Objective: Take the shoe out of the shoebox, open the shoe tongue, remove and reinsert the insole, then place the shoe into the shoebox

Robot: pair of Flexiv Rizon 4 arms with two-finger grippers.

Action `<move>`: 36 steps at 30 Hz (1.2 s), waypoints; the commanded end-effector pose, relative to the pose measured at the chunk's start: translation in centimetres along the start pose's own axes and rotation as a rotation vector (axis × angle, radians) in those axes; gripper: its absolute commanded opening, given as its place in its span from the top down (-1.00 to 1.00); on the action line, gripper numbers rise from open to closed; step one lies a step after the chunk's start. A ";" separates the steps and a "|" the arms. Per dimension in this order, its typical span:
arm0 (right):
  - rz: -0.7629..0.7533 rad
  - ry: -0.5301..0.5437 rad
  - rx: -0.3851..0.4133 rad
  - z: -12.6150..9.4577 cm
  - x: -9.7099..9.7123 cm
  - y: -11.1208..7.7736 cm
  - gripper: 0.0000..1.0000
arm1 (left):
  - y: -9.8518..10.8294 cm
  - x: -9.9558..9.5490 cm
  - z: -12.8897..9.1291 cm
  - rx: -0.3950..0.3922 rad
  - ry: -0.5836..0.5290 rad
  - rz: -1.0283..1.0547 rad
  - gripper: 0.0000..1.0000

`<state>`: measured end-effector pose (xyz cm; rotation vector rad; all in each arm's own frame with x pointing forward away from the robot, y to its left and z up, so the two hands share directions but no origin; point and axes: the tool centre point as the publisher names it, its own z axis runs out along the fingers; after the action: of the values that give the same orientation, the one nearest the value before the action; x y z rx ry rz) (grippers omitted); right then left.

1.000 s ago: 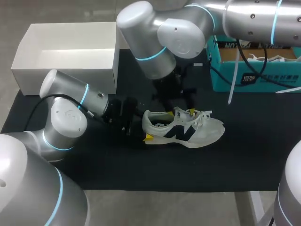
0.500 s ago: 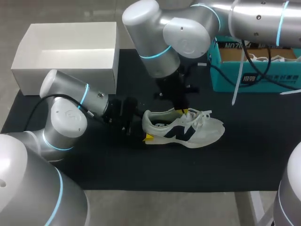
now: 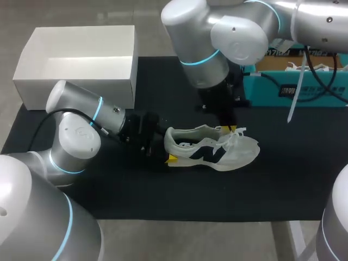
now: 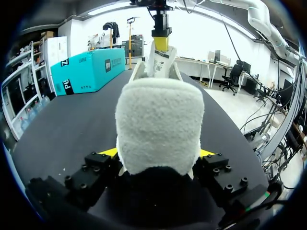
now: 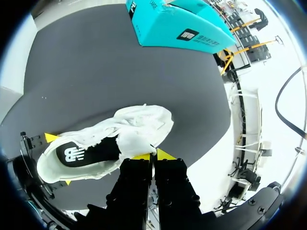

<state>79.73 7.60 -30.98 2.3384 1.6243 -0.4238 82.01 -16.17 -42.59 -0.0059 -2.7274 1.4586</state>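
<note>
Mid-worktop on black matting (image 3: 109,190), the white fabric sneaker with navy logo (image 3: 212,149) sits heel-clamped in the left gripper (image 4: 158,153), its tongue (image 5: 135,142) pinched by the nearly closed right gripper (image 5: 153,155): tongue-opening, I judge, next needing a toeward pull.

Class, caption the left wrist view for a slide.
Left gripper clamps the heel of the sneaker; right gripper pinches its tongue.

table (image 3: 190,239) — black, right up to near edge | black mat (image 3: 163,201) — covers the top
</note>
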 end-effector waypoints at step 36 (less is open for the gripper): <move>0.110 0.056 0.133 7.5 -3.0 0.3 -1.00 | 0.1 -0.1 0.0 -0.004 -0.001 -0.001 1.00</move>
<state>78.52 1.71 -37.32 2.5543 1.5281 -0.4648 82.02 -16.12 -42.61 -0.0044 -2.7281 1.4579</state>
